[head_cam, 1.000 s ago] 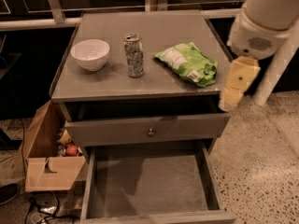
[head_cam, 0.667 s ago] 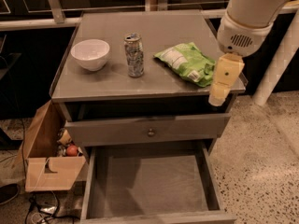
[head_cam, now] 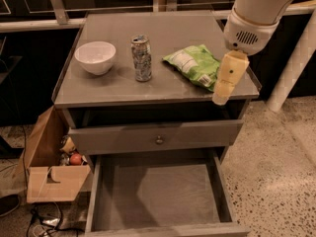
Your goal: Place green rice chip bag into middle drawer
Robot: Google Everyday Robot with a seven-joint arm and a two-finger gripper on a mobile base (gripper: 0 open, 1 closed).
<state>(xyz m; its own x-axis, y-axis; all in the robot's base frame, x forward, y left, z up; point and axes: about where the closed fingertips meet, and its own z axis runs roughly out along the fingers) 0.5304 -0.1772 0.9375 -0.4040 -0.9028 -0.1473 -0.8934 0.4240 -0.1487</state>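
Observation:
The green rice chip bag (head_cam: 193,64) lies flat on the cabinet top, right of centre, with its white label patch facing up. My gripper (head_cam: 225,85) hangs from the white arm (head_cam: 256,14) at the bag's right end, over the cabinet's front right corner and slightly above the top. It holds nothing that I can see. The middle drawer (head_cam: 160,196) is pulled wide open below, and its bare grey floor shows.
A silver patterned can (head_cam: 141,58) and a white bowl (head_cam: 96,57) stand on the cabinet top (head_cam: 163,28), left of the bag. The drawer with the brass knob (head_cam: 159,140) sits slightly open above the middle drawer. A cardboard box (head_cam: 52,167) with small items stands on the floor at the left.
The arm has swung left, bringing my gripper from beside the cabinet's right edge to the bag's right end. The bag, can and bowl have not moved.

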